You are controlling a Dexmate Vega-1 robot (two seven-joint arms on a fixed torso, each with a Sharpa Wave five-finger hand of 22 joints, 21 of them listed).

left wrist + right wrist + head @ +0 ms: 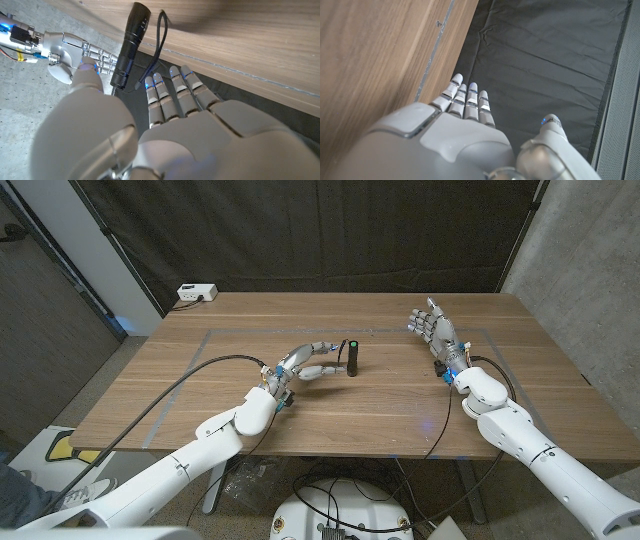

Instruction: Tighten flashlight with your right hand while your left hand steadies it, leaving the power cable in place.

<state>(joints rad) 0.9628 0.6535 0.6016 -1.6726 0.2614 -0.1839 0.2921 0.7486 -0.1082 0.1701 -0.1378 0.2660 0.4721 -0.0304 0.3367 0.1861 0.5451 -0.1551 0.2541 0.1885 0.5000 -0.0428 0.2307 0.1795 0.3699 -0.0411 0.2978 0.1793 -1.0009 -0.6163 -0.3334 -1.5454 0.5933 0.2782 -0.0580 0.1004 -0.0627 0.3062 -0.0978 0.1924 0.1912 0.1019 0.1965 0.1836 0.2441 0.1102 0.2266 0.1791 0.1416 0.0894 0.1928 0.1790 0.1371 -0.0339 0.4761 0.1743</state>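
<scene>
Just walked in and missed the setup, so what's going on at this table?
A two-armed robot is working on a black flashlight that stands upright near the middle of the wooden table. Its left hand has reached in beside the flashlight with fingers spread, close to it but not clearly gripping it. The right hand is open and raised well off to the side, holding nothing. So the steadying grip looks unfinished and no tightening has begun. A white box sits at the table's far corner.

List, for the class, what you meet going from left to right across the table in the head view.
White box at the far corner → left hand → flashlight, standing upright → right hand, fingers spread.
</scene>
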